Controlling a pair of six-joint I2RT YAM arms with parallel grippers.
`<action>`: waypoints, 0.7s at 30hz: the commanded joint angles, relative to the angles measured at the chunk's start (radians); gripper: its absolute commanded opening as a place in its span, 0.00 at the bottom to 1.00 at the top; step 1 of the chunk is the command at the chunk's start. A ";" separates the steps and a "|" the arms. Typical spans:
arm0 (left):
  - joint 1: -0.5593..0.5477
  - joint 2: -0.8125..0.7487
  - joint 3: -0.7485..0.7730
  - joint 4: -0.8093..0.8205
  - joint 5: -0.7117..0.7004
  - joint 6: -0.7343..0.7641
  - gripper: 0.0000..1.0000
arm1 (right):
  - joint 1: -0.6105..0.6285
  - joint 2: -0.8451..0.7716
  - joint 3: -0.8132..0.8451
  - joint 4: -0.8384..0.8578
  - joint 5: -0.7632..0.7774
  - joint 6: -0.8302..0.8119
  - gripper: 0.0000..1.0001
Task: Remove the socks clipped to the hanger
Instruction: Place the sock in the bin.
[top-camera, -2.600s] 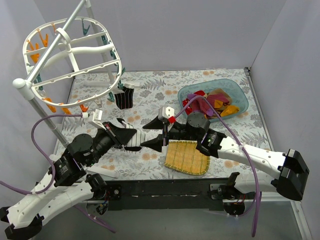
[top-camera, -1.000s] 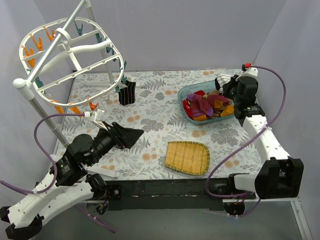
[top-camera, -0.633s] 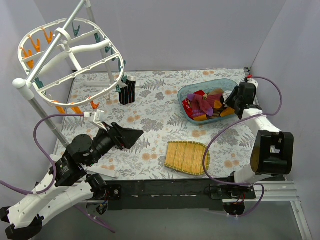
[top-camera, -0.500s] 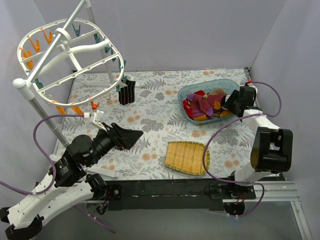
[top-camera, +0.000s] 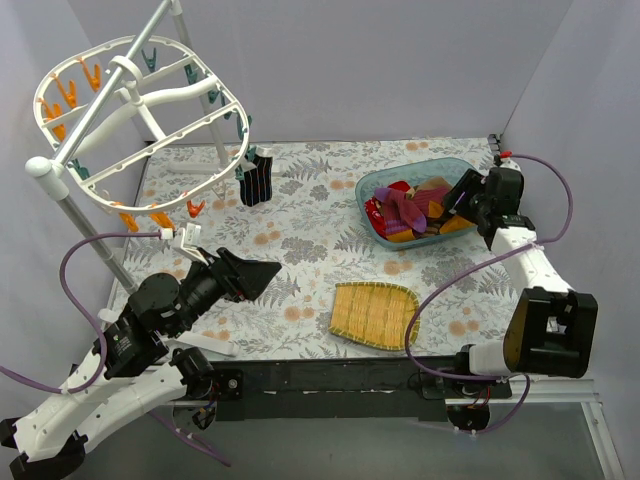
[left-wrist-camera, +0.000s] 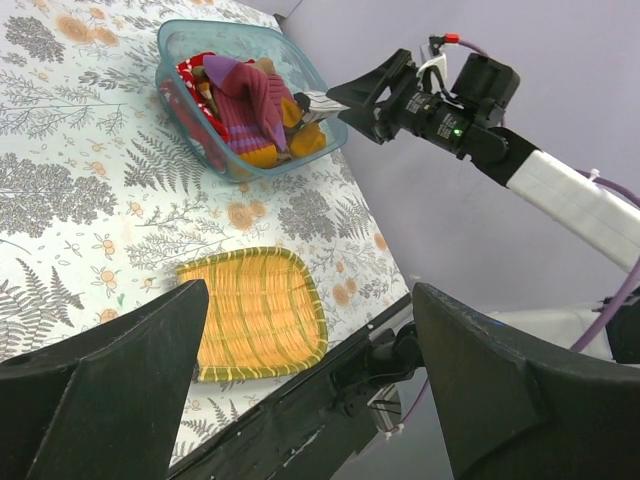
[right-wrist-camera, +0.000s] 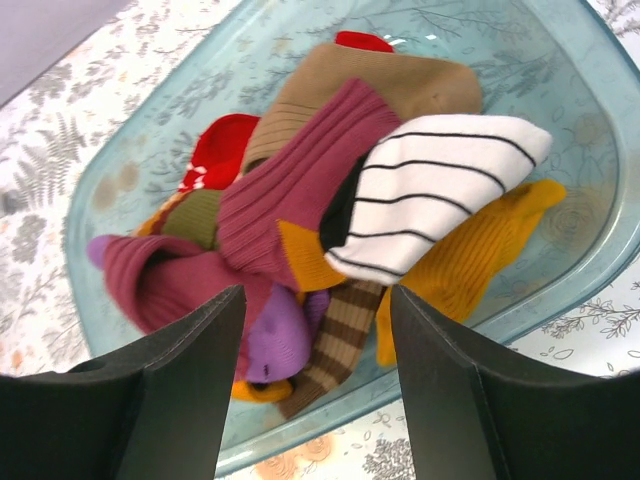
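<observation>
Surveying top external, hanger (top-camera: 170, 97): hung tilted at far left on the pole stand (top-camera: 150, 32), with orange and teal clips along its rim.
Top external, clipped sock (top-camera: 257, 178): dark, striped, pinned at the hanger's lower right edge and dangling over the table (top-camera: 300, 200).
Top external, left gripper (top-camera: 265, 272): hovered over the table's near-left part, well apart from the clipped sock.
Top external, right gripper (top-camera: 462, 195): held at the right end of the bin (top-camera: 365, 190).
Left wrist, left gripper: fingers spread wide with nothing between them; the woven tray (left-wrist-camera: 255, 310) lay below.
Left wrist, bin: loose socks (left-wrist-camera: 245, 105) heaped inside, with the right gripper just beside its far end.
Right wrist, right gripper: fingers parted and empty above the bin.
Right wrist, loose socks: a white black-striped sock (right-wrist-camera: 440, 190) lay on top of maroon, brown, orange, purple and red ones.
</observation>
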 joint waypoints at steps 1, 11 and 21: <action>0.005 -0.011 0.038 -0.030 -0.030 0.016 0.83 | 0.009 -0.091 0.007 -0.009 -0.075 -0.025 0.68; 0.007 -0.010 0.035 -0.123 -0.148 -0.069 0.83 | 0.223 -0.193 0.003 0.113 -0.163 -0.054 0.68; 0.005 -0.079 -0.051 -0.271 -0.228 -0.201 0.83 | 0.533 -0.025 0.044 0.551 -0.336 -0.146 0.71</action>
